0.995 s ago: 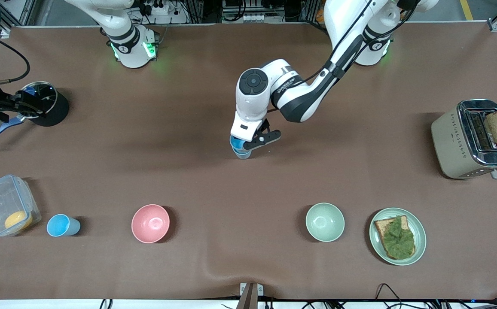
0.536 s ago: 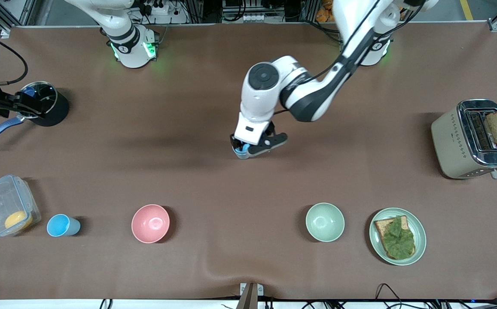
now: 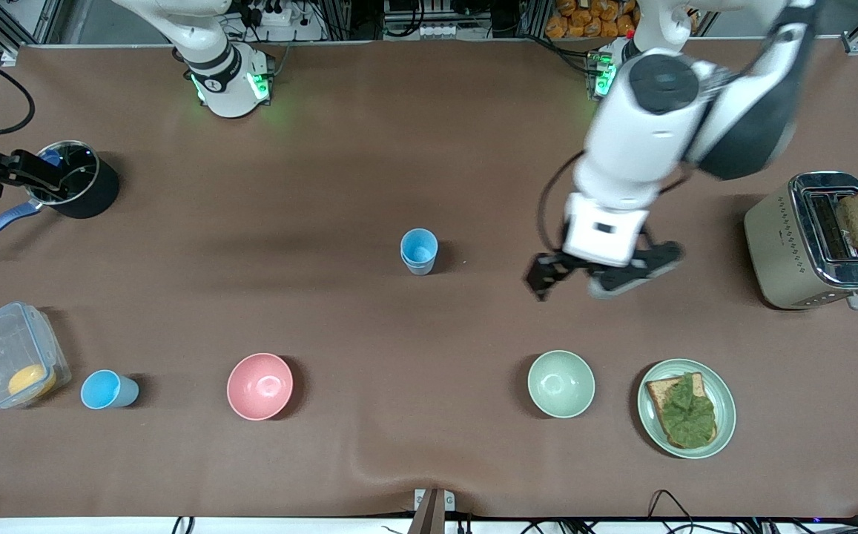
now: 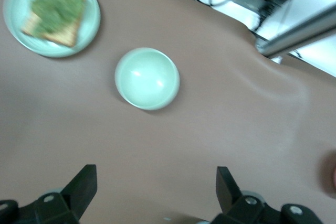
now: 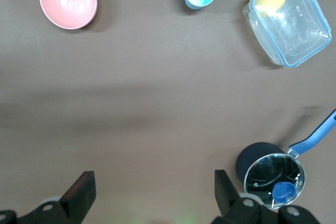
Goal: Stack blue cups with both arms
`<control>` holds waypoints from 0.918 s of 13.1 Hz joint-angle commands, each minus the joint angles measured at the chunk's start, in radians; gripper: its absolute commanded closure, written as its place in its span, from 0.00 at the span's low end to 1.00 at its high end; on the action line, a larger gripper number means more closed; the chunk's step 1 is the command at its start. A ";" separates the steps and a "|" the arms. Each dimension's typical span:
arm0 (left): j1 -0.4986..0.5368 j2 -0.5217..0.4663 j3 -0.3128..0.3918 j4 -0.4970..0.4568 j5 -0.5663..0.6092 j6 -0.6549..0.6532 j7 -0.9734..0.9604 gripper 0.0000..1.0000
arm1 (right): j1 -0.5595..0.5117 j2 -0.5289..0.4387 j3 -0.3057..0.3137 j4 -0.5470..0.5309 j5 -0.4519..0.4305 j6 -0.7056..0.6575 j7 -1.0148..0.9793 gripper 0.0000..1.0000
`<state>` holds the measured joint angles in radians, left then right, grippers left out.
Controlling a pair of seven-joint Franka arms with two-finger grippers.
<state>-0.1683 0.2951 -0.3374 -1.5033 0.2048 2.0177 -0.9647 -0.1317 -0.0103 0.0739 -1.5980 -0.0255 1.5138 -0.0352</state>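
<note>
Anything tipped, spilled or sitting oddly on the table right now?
Nothing stands out. The cup at mid-table and the cup beside the plastic box both stand upright. The left gripper and the right gripper are open and empty.

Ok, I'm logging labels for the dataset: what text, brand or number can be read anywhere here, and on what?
None can be read.
The toaster shows only a dot pattern and tiny front marks, too small to read.
The left gripper, open over bare table, has a white housing with only a dark slot.
</note>
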 commanded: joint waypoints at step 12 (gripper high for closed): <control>0.122 -0.300 0.172 -0.012 -0.144 -0.428 0.730 0.00 | 0.018 0.027 0.015 0.041 0.013 0.028 0.023 0.00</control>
<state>-0.0383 0.0148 -0.1844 -1.4980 0.0734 1.6086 -0.2632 -0.1120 0.0038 0.0861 -1.5805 -0.0208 1.5484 -0.0285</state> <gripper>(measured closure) 0.000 0.000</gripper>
